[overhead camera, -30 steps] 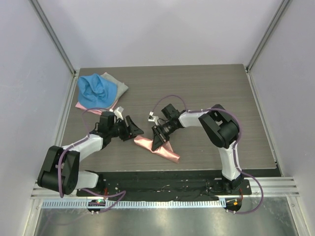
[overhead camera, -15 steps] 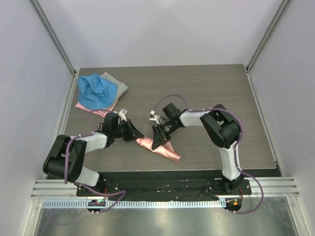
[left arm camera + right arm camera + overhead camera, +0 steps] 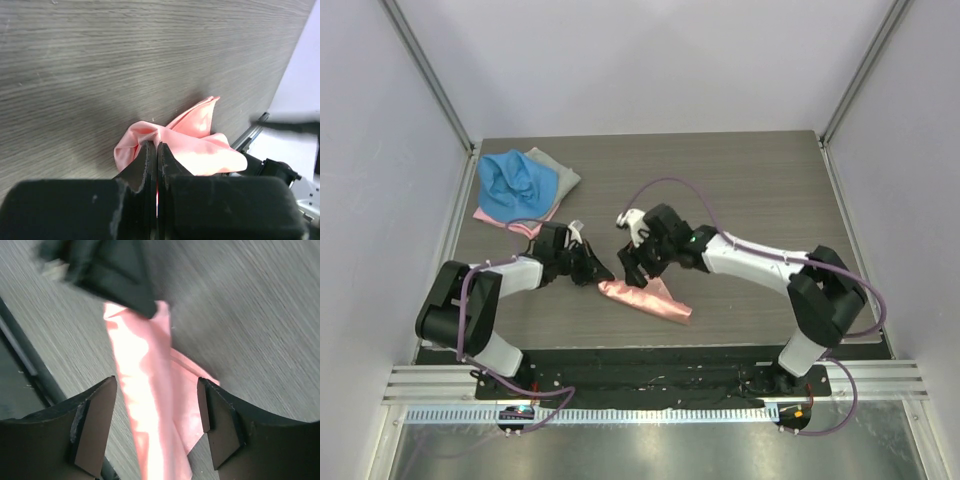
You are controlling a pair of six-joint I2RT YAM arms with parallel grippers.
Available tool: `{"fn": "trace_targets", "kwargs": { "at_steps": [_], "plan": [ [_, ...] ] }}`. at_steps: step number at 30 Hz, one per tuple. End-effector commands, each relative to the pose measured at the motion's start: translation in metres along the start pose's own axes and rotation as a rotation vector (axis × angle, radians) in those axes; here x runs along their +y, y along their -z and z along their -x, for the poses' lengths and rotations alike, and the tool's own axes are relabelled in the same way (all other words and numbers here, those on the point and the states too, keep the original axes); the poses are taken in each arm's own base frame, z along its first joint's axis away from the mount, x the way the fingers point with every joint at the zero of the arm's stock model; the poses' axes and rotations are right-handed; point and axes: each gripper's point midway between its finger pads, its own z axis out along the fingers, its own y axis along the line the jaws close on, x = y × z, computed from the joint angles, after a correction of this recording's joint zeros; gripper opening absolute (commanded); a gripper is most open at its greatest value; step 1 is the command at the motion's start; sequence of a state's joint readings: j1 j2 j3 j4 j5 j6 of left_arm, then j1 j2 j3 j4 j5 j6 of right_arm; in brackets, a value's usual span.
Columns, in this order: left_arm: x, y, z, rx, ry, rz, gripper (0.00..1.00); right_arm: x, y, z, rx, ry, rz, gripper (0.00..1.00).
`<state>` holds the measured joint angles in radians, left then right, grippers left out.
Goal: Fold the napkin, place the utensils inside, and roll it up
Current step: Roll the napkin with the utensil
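Note:
The salmon-pink napkin (image 3: 647,298) lies bunched in a long crumpled strip near the table's front edge. My left gripper (image 3: 601,273) is shut on the strip's left end, and in the left wrist view the napkin (image 3: 200,145) bulges out just past the pinched tips of the left gripper (image 3: 153,146). My right gripper (image 3: 635,266) hovers open over the middle of the strip. In the right wrist view the napkin (image 3: 150,385) runs between the spread jaws of the right gripper (image 3: 156,389) without touching them. The utensils are out of view.
A blue cloth (image 3: 515,183) is heaped at the back left on a grey cloth (image 3: 560,172) and another pink cloth (image 3: 488,214). The black front rail (image 3: 650,372) runs just below the napkin. Grey walls close in the table's sides.
My left gripper moved in to the napkin's left end and shut on it. My right gripper opened, let go of the napkin and rose a little, its arm stretching out.

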<state>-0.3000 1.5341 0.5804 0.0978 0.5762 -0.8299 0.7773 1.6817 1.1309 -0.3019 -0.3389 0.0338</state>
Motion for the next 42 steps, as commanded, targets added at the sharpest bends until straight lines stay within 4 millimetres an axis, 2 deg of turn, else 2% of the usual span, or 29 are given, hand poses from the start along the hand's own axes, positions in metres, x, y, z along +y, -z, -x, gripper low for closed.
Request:
{"fn": "trace_targets", "kwargs": {
  "at_steps": [1,2,5,12,20,24,31,32,33,40,42],
  "plan": [
    [0.006,-0.003,-0.003,0.069,0.022,0.069,0.0,-0.008,0.012,0.01,-0.091,0.297,-0.372,0.74],
    [0.007,-0.003,-0.004,0.08,0.027,0.074,0.0,0.004,0.01,0.008,-0.095,0.34,-0.379,0.75],
    [0.008,-0.007,-0.004,0.101,0.036,0.074,0.0,0.018,0.006,0.002,-0.093,0.453,-0.445,0.75],
    [0.007,-0.01,-0.001,0.111,0.041,0.079,0.0,0.033,-0.016,-0.021,-0.02,0.544,-0.428,0.75],
    [0.007,-0.011,0.002,0.122,0.035,0.084,0.0,0.02,-0.03,-0.045,0.062,0.539,-0.441,0.73],
    [0.007,-0.011,0.003,0.128,0.032,0.082,0.0,0.014,-0.032,-0.049,0.077,0.509,-0.434,0.72],
    [-0.003,-0.012,0.009,0.122,0.011,0.051,0.01,0.005,-0.039,-0.065,0.133,0.43,-0.351,0.69],
    [-0.006,-0.012,0.012,0.116,0.007,0.045,0.02,0.008,-0.041,-0.069,0.144,0.407,-0.303,0.68],
    [-0.008,-0.011,0.015,0.107,0.003,0.042,0.04,0.002,-0.043,-0.072,0.156,0.377,-0.291,0.67],
    [-0.02,0.002,0.048,-0.001,-0.017,0.029,0.49,0.019,-0.05,-0.096,0.246,0.158,0.02,0.55],
    [-0.012,0.01,0.059,-0.053,-0.003,0.058,0.57,0.032,-0.05,-0.096,0.251,0.092,0.126,0.53]
  ]
}}
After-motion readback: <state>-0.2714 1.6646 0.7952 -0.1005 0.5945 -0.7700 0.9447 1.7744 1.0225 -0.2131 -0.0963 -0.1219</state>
